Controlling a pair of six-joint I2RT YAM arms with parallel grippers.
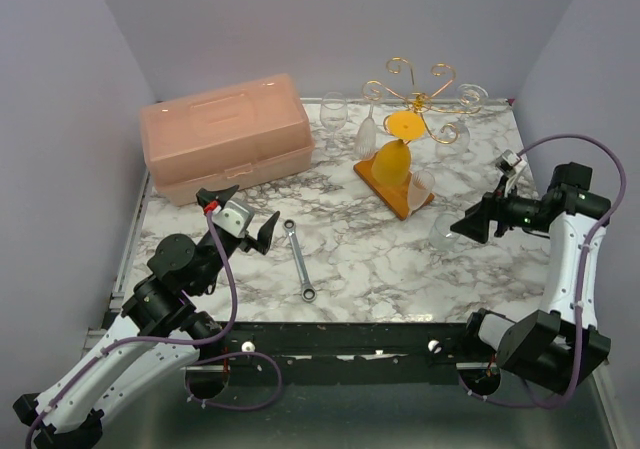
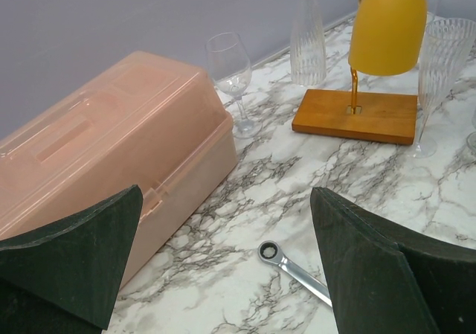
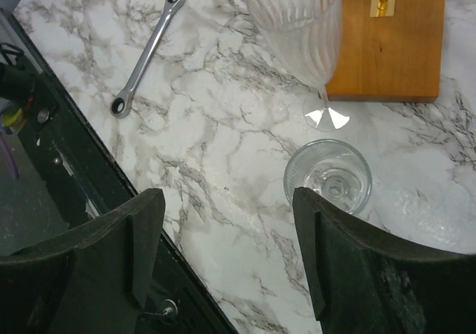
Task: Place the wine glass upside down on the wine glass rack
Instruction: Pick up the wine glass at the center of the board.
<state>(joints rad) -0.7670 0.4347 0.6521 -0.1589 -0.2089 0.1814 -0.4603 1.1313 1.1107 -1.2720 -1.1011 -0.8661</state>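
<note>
Hiding most of rack (image 2: 354, 115) stem: ylw glass (image 2: 388, 21).

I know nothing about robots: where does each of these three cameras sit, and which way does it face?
Top external: above and behind the arms, looking down on the table; shows both arms, left gripper and right gripper.
Left wrist: faces the pink box and rack base; its fingers show.
Right wrist: looks down on a clear glass; its fingers show.
Shared: the wrench appears in all three.
</note>
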